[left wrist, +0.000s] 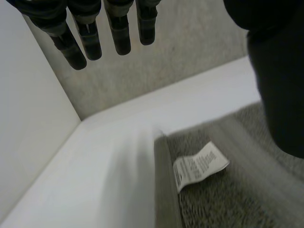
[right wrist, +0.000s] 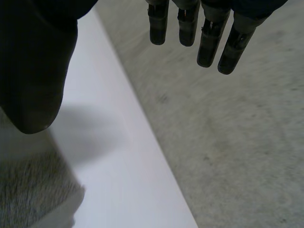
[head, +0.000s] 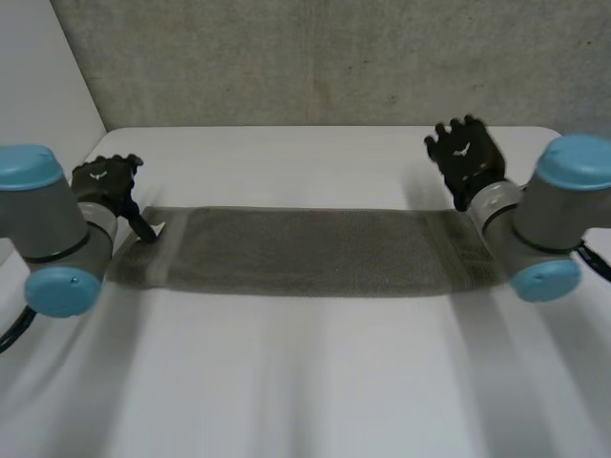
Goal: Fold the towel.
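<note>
Towel (head: 305, 250) stretched flat across table (head: 305, 382) | left hand (head: 107, 181) and right hand (head: 466, 153) hover over its ends, both relaxed, holding nothing | you'll probably want to grab matching corners evenly so edges line up

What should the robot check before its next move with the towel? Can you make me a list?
1. Towel lies flat on the table: ok.
2. Left hand open at the towel's left end: ok.
3. Right hand open by its right end: ok.
4. Towel gripped: not ok, neither hand holds it.
5. Label on top, beside the left hand: ok.
6. Right end's near corner, behind the right arm: cannot tell.
</note>
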You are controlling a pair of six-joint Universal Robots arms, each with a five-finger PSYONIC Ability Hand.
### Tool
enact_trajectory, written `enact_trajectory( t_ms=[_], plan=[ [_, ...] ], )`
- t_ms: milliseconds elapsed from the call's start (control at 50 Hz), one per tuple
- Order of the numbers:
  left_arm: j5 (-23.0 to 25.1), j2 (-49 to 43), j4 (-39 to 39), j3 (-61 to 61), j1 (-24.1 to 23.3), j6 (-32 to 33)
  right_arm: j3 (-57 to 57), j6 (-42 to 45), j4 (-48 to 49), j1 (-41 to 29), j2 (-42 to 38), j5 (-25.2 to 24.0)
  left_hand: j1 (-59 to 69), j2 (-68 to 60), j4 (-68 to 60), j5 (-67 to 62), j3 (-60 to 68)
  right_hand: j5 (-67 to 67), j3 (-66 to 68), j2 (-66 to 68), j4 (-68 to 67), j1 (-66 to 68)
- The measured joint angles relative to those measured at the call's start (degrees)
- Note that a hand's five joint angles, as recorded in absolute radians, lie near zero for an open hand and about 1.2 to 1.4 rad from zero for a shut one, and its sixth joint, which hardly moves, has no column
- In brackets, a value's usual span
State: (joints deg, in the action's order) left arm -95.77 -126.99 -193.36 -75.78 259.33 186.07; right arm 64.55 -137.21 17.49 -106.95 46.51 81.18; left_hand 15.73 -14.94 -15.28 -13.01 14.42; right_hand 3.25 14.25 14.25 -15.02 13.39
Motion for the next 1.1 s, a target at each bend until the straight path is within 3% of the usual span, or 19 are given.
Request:
enact_trajectory(
  t_ms=[140,180,320,380,540,740,860,1100],
  plan=[
    [4.5,8.9,-2.7,-8.5,0.0,-0.1,10.0,-8.8,-6.5,2.1,12.5,-2.1,0.0,0.0,0.0,0.0,0.0,0.0,0.0,0.0,0.0,-0.2],
    [7.8,11.5,-3.8,-11.8,0.0,0.0,12.0,-10.4,-11.7,3.4,14.9,-2.5,0.0,0.0,0.0,-0.2,0.0,0.0,0.0,0.0,0.0,-0.2],
    [17.2,15.8,-5.2,-19.2,0.1,0.2,15.8,-11.3,-21.3,6.0,16.4,-3.2,0.0,0.0,0.0,-0.4,0.0,0.7,0.8,0.7,-0.5,0.8],
    [19.3,16.3,-5.3,-21.1,0.1,0.3,17.6,-11.2,-21.6,7.4,16.1,-3.4,0.0,0.0,0.0,-0.7,0.0,8.9,7.0,6.8,-6.5,8.1],
    [20.2,15.6,-5.3,-22.2,0.1,0.3,20.3,-10.9,-19.1,9.3,15.1,-3.6,0.0,0.0,0.0,-0.9,0.0,10.6,7.2,7.3,-7.9,9.3],
    [20.2,15.3,-6.3,-22.3,0.3,0.3,19.6,-10.1,-17.3,10.1,10.4,-3.9,0.0,0.0,0.0,-1.0,0.1,21.7,7.2,20.5,-19.6,21.3],
    [20.2,15.4,-6.5,-22.5,0.2,0.3,18.3,-9.7,-16.7,10.4,8.5,-3.4,0.0,0.0,0.0,-1.0,0.1,59.4,7.2,58.4,-58.0,60.0],
    [20.2,15.9,-6.5,-22.5,0.5,0.3,16.6,-6.2,-16.5,15.7,9.3,1.4,0.0,0.0,0.0,-0.9,0.1,63.0,7.2,59.6,-62.1,62.9]
  ],
)
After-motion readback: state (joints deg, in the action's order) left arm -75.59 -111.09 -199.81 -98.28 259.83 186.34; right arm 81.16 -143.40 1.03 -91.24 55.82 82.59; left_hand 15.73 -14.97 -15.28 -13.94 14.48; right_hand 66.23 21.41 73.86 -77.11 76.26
